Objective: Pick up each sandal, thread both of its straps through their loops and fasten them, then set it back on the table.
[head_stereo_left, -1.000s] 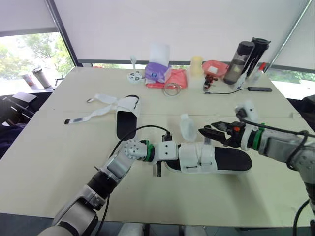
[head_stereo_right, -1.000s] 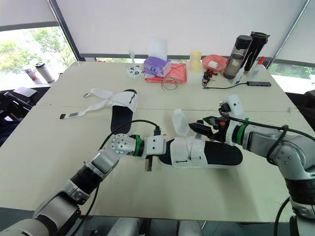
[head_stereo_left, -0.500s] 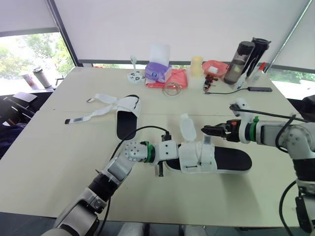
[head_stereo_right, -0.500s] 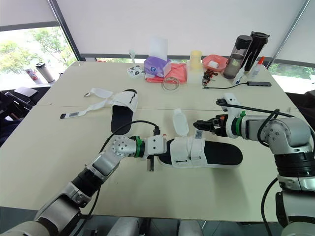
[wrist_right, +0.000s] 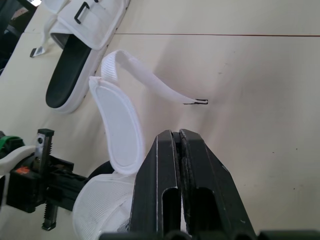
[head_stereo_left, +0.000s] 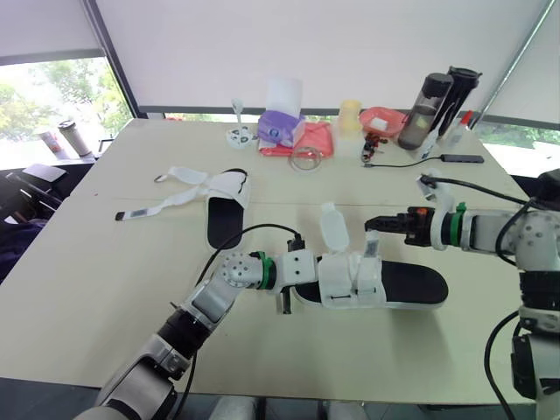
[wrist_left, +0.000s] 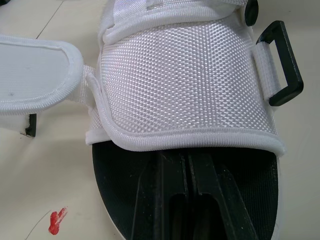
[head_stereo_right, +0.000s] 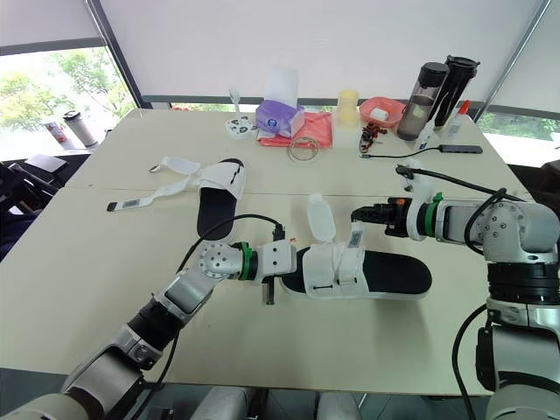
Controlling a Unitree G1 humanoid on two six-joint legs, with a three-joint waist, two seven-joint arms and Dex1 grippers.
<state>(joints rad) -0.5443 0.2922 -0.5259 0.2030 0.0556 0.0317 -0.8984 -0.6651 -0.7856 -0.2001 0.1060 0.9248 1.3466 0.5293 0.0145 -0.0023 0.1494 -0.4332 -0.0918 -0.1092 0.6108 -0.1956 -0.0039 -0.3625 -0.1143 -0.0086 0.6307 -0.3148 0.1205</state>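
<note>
From the head views, the near sandal (head_stereo_left: 411, 284) lies flat on the table (head_stereo_left: 79, 262), toe toward the left claw (wrist_left: 189, 159). The far sandal (head_stereo_left: 224, 219) sits well apart with its straps splayed loose. A strap (head_stereo_left: 371, 249) stands up from the near sandal's upper, and the right claw (head_stereo_left: 369, 224) has closed at its tip. Whether it grips the strap is hard to judge from up here.

The left wrist view settles that hand: its fingers are pressed together, lying along the black footbed and reaching under the white woven upper (wrist_left: 185, 75). I can't tell if they pinch anything. It also brings out the black loop (wrist_left: 284, 62) at the upper's side, with nothing threaded through it.

The right wrist view clears up what the head views leave doubtful. The right claw is closed on the tip of the standing strap, and another strap's end hangs free beyond its fingers, beside the padded flap (wrist_right: 117, 132).

My worry is that this claw comes away empty. A tug could also slide the sandal off the left fingers, since nothing seems to clamp it.
</note>
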